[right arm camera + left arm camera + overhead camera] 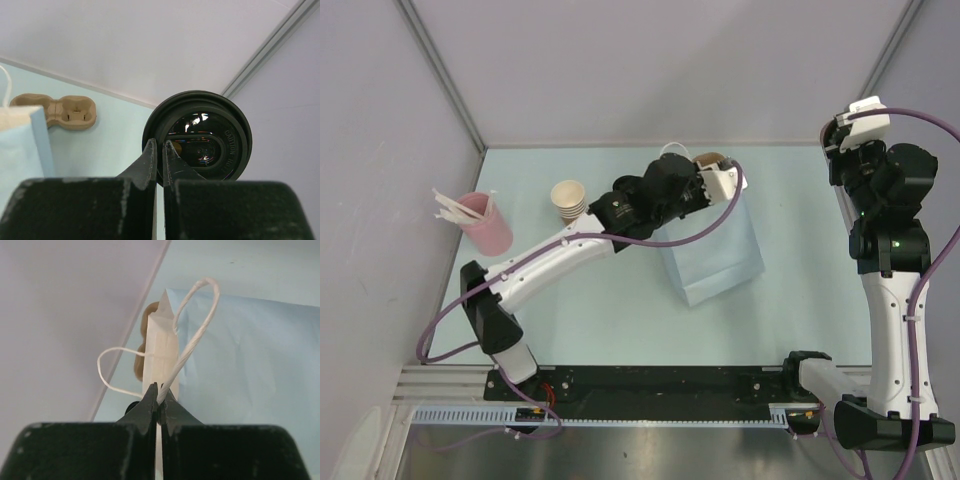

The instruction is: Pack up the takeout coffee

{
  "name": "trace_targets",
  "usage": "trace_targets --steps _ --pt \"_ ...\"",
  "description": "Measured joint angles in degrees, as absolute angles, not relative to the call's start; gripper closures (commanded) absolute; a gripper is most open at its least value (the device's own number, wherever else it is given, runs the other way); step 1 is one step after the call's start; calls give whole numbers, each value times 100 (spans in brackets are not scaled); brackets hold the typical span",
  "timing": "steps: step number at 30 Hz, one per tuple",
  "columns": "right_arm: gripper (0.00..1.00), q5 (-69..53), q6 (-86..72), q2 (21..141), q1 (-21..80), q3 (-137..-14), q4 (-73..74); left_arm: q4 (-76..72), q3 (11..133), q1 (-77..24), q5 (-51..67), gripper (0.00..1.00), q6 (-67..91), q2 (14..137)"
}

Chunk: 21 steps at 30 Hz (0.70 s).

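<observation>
My right gripper (160, 145) is shut on the rim of a round black plastic lid (205, 135), held up in the air near the back right corner. No tan cup shows under the lid. In the top view that gripper (842, 148) is raised high at the right. My left gripper (160, 392) is shut on a white twisted cord handle (192, 340) of a light-blue paper bag (250, 365), seen edge-on. In the top view the bag (715, 250) hangs over mid-table with my left gripper (712, 172) at its far end.
A tan moulded cup carrier (55, 111) sits by the back wall behind the bag, also in the top view (710, 158). A stack of nested tan cups (568, 198) and a pink cup of white stirrers (485, 222) stand at the left.
</observation>
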State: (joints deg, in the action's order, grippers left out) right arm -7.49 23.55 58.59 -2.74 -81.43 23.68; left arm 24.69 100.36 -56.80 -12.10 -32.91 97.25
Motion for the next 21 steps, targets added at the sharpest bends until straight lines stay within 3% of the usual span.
trace_targets --steps 12,21 --pt "100 -845 2329 5859 -320 -8143 2370 2099 9911 -4869 -1413 100 -3345 9242" --pt "100 -904 2292 5863 -325 -8121 2370 2174 9181 -4862 -1184 100 -3197 9032"
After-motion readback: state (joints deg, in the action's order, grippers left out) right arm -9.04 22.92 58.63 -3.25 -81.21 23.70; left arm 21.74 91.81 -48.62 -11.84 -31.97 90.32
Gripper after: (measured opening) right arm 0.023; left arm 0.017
